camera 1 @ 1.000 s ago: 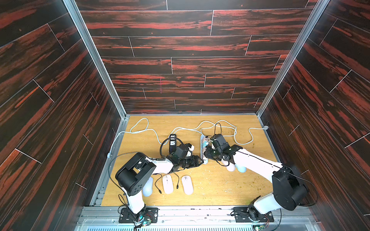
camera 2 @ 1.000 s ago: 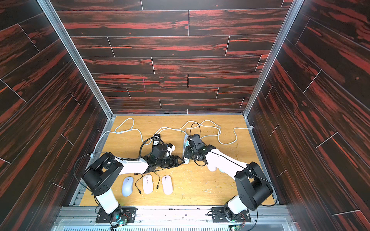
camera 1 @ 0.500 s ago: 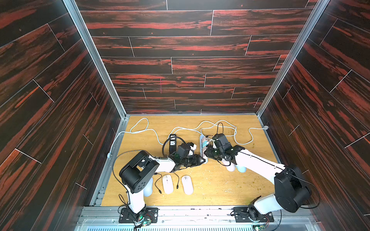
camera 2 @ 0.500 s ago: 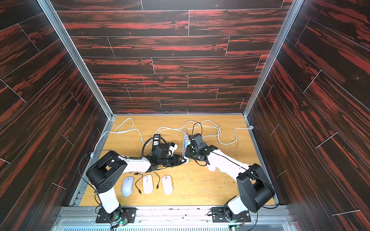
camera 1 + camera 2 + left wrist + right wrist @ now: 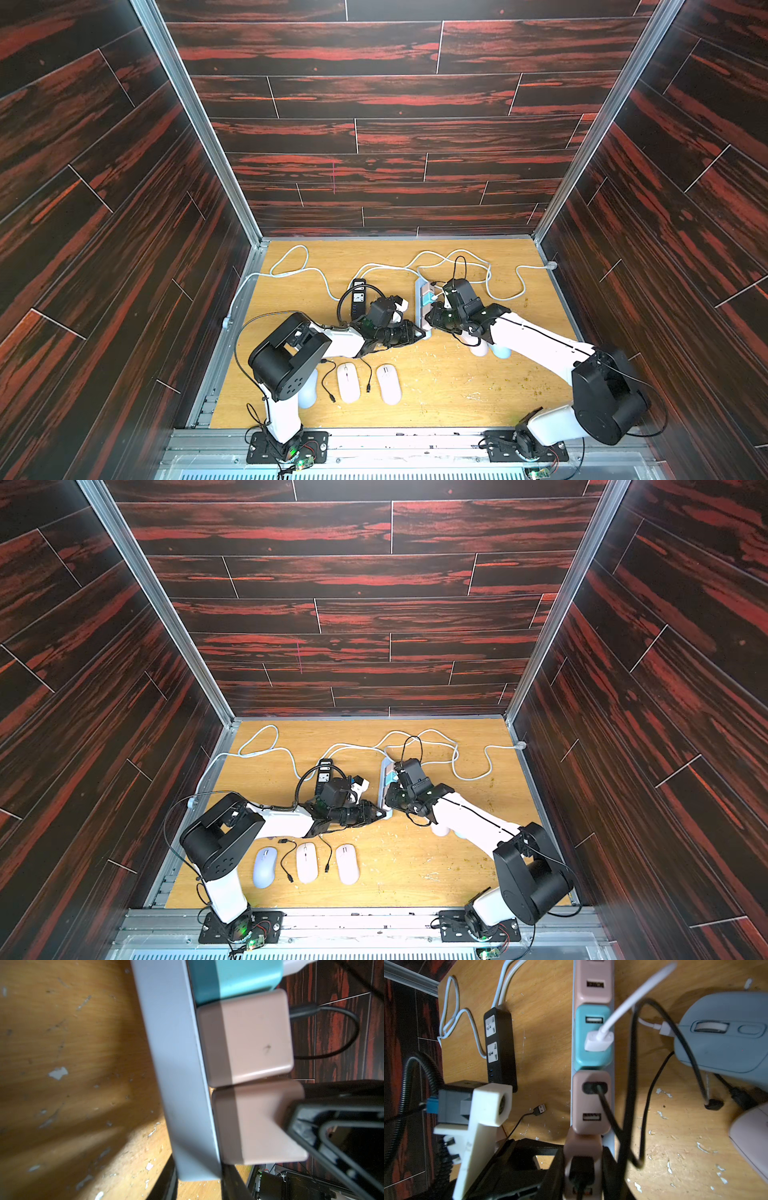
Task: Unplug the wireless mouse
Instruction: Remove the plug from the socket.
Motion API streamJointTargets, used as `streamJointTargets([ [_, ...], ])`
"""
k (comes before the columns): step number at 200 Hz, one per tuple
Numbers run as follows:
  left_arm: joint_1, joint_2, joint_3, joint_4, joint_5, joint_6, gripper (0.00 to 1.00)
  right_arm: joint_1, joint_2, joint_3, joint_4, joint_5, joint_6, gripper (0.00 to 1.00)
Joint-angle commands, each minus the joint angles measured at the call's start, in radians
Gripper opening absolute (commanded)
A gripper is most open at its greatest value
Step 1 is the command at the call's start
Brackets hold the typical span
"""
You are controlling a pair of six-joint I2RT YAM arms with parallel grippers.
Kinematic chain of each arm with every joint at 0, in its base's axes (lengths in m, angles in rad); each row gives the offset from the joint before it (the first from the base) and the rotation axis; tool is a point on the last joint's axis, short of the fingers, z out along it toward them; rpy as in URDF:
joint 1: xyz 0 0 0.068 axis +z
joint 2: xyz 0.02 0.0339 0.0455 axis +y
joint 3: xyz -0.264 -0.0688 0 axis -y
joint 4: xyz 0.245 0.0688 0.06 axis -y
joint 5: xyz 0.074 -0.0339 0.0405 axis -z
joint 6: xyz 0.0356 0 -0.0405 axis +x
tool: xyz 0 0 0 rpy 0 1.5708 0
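A: What lies nearest?

B: Three mice (image 5: 306,862) in a row at the near edge of the table (image 5: 457,390), left of centre.

A: And the grippers?

B: Both meet at the near end of the grey strip (image 5: 176,1064), mid-table. The left gripper (image 5: 419,333) reaches in from the left and straddles that end. Its fingers (image 5: 230,1180) lie against both sides of the strip, gripping it.

A: The right one?

B: The right gripper (image 5: 583,1153) is clamped on the end adapter (image 5: 255,1126), the pink cube nearest on the strip, one finger on each flank. A black plug (image 5: 580,1169) sits in that adapter between the fingers.

A: Where is the mouse?

B: Two lie just right of the strip, partly under the right forearm: a pink mouse (image 5: 751,1140) and, right of it, a blue mouse (image 5: 720,1047). The blue one has a white connector in its nose. Black leads (image 5: 630,1095) cross beside them; which plug serves which mouse I cannot tell.

A: Farther on?

B: Next along the strip is a second pink adapter (image 5: 591,1105) with a black plug in, then a teal adapter (image 5: 591,1059) holding a white plug (image 5: 598,1042). A loose USB plug (image 5: 540,1108) lies left of the strip, a black strip (image 5: 501,1047) beyond it. White cables (image 5: 291,266) loop across the far side.
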Motion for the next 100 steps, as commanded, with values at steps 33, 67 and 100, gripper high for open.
streamJointTargets([
  [33,0.029,-0.023,-0.012,0.061,-0.064,-0.017,0.01,0.0,-0.082,-0.033,0.073,-0.043,0.004,0.0],
  [67,0.047,-0.027,-0.027,0.092,-0.061,-0.044,0.0,-0.005,-0.1,-0.066,0.091,-0.042,0.012,0.0],
  [100,0.059,-0.027,-0.031,0.094,-0.065,-0.051,0.0,-0.005,-0.131,-0.079,0.038,0.068,-0.006,0.0],
])
